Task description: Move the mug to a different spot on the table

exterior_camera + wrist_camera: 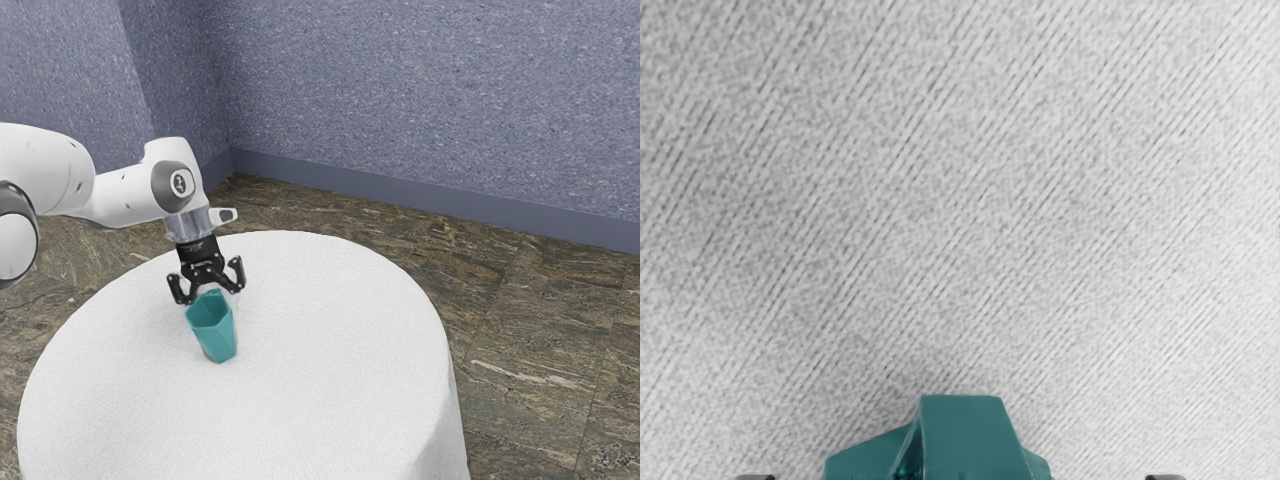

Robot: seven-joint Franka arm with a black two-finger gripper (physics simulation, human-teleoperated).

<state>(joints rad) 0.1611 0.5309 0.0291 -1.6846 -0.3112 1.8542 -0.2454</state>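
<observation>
The teal mug [212, 330] is stood on the table [330, 380], toward the exterior view's left, and the pincer [207, 292] is spread wide astride its rim. If closed off-centre, the tapered mug could be tipped or squeezed out.

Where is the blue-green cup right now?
The teal faceted mug stands upright on the round white table, toward the exterior view's left, directly beneath the black two-finger gripper, whose open fingers straddle its rim.

my side camera views the table [340, 400] from afar; wrist camera looks down close; both share the mug [212, 335].
</observation>
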